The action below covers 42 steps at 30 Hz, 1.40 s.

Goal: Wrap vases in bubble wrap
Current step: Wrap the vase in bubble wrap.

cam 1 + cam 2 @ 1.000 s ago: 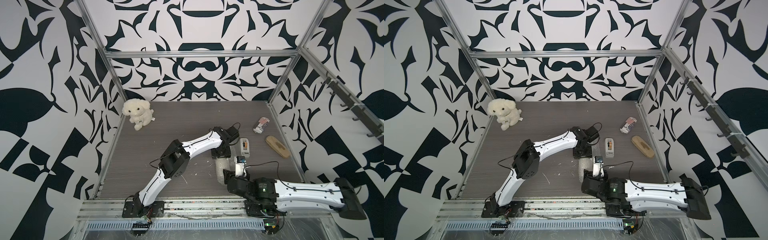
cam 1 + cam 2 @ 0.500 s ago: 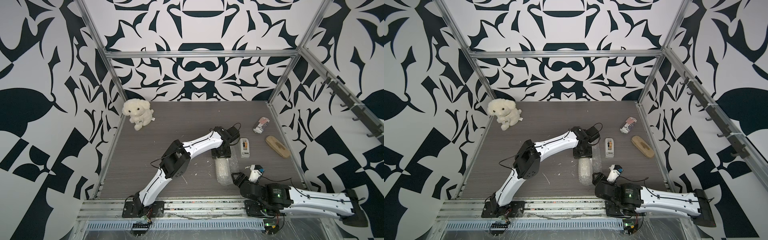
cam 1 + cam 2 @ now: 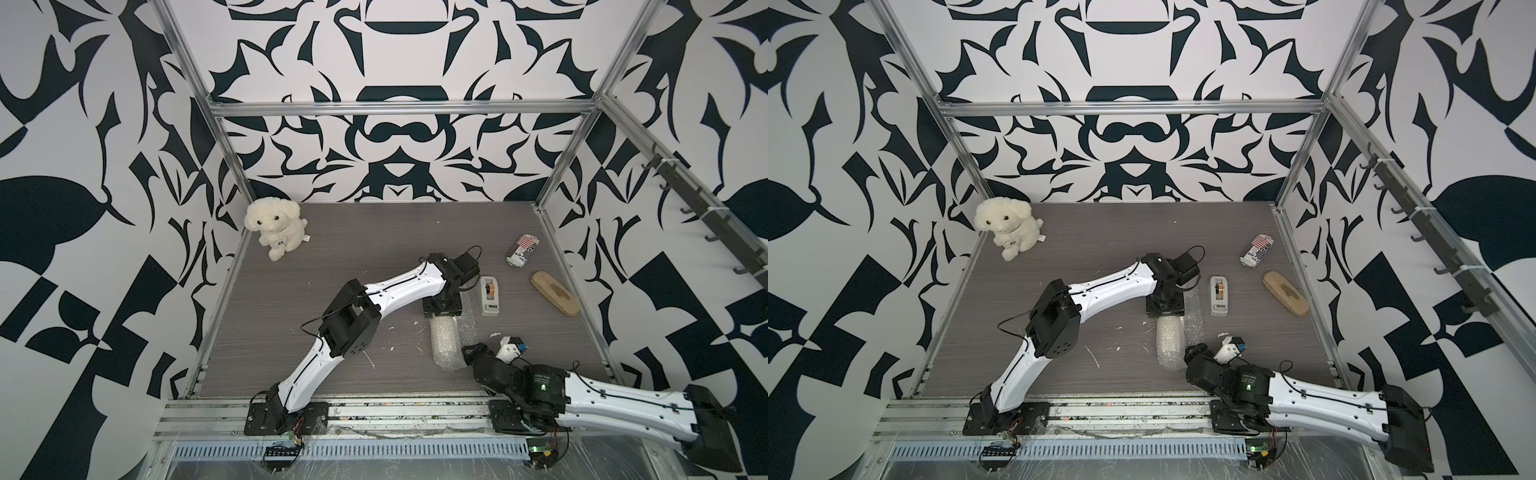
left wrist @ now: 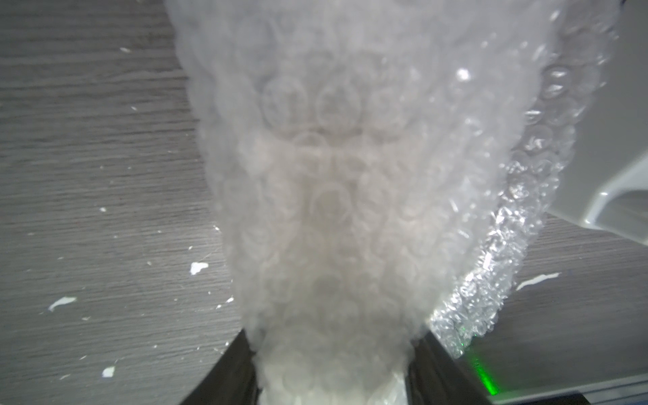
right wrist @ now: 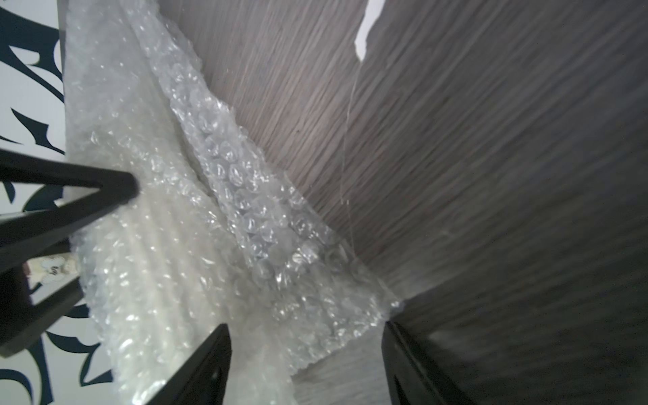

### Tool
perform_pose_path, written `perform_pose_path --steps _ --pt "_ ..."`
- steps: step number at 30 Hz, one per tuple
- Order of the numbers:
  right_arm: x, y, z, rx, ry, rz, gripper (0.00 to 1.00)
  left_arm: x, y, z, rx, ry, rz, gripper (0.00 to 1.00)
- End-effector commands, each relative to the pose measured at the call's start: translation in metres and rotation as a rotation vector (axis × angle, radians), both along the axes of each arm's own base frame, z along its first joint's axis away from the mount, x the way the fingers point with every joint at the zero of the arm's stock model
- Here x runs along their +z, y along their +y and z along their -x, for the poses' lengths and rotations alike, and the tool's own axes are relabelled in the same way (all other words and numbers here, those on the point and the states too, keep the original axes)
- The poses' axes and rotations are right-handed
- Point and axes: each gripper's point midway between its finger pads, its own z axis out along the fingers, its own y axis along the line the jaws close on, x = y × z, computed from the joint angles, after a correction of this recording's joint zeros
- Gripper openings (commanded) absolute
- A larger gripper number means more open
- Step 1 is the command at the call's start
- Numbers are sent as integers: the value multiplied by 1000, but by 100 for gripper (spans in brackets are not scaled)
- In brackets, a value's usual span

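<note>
Left claw (image 3: 443,316) clamps clear bubble wrap roll (image 3: 445,345) around white ribbed vase (image 5: 150,245), right of centre on grey table (image 3: 332,249). Right claw (image 5: 305,333) wide at loose edge. White tape dispenser (image 3: 489,296) just beside; striped can (image 3: 523,250) print unreadable.

Top views: bright, even, sharp; straight lines bowed toward edges.
Left wrist: bubble wrap (image 4: 333,210) out of focus, sparkling glare along one edge.
Right wrist: bench (image 5: 491,175) streak-smeared, darkening toward one corner.

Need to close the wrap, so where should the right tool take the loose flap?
Probably the flap at its free edge, spread thin beside the roll. Bring the right tool in low from that open side, one jaw beneath; the left tool holds the roll's far end.
</note>
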Motion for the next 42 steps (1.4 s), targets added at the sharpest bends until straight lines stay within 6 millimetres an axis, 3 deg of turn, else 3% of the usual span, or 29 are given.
perform_pose_path --steps 1,9,17,27,37,42 --pt "-10 2 1 36 32 25 73 -75 74 14 3 104 -339 50" --pt "-9 -8 -34 13 -85 55 74 -76 75 14 15 105 -319 49" --pt "20 -1 -67 69 -240 36 72 -73 76 13 26 94 -301 48" --pt "27 17 -80 213 -269 13 62 -72 78 14 37 91 -282 47" --pt "20 -1 -84 373 -241 65 52 -71 77 15 39 86 -260 46" --pt "35 3 -96 434 -319 60 49 -70 76 16 40 85 -248 46"
